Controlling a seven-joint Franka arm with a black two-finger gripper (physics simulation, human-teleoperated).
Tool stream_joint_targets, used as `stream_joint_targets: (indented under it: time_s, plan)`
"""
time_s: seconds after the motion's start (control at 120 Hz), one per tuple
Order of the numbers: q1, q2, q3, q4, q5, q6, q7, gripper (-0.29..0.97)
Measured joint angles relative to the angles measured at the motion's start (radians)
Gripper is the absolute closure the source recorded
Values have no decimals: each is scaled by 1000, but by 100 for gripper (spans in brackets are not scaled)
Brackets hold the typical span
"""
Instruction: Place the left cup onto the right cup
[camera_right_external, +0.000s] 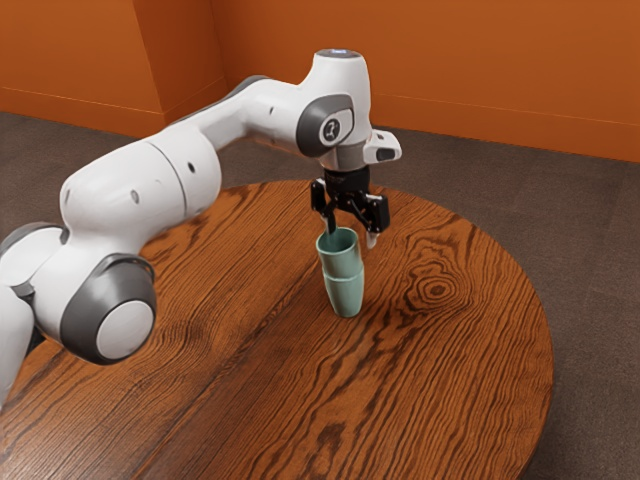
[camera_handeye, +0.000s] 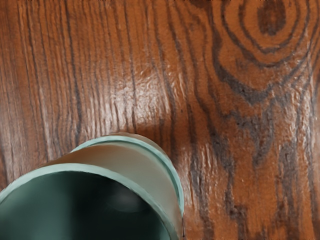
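Note:
Two teal cups stand stacked near the middle of the round wooden table (camera_right_external: 450, 380). The upper cup (camera_right_external: 338, 255) sits nested upright in the lower cup (camera_right_external: 347, 296). My gripper (camera_right_external: 350, 230) hangs just above the stack with its black fingers spread apart. One finger (camera_right_external: 329, 222) reaches down at the upper cup's rim on the exterior view's left, and the other (camera_right_external: 372, 234) stands clear of the cup on its right. In the wrist view the upper cup's dark mouth (camera_handeye: 90, 205) lies right under my hand, with the lower cup's rim (camera_handeye: 160, 155) showing just outside it.
The table's wood grain has a dark knot (camera_right_external: 437, 292) to the exterior view's right of the cups. Bare tabletop surrounds the stack. Orange walls (camera_right_external: 500, 60) and a grey carpet floor (camera_right_external: 580, 220) lie beyond the table edge.

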Motion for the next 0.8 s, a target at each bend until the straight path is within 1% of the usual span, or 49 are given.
stream_joint_targets:
  time_s: [0.133,0.2,0.267,0.333,0.533,0.642,0.733,0.8]
  plan:
    - [-2,-60,-11,-4,2,-32,0,2]
    - [-2,-117,-17,-27,3,-47,2,2]
    - [-5,-190,-24,-87,4,-58,3,2]
    - [-8,-271,-29,-168,6,-65,5,2]
    - [-9,-549,-35,-502,7,-65,26,2]
    - [-20,-722,-36,-708,42,-26,41,2]
    - [-31,-806,-31,-791,68,-1,52,2]
    - [-77,-848,15,-820,98,5,59,2]
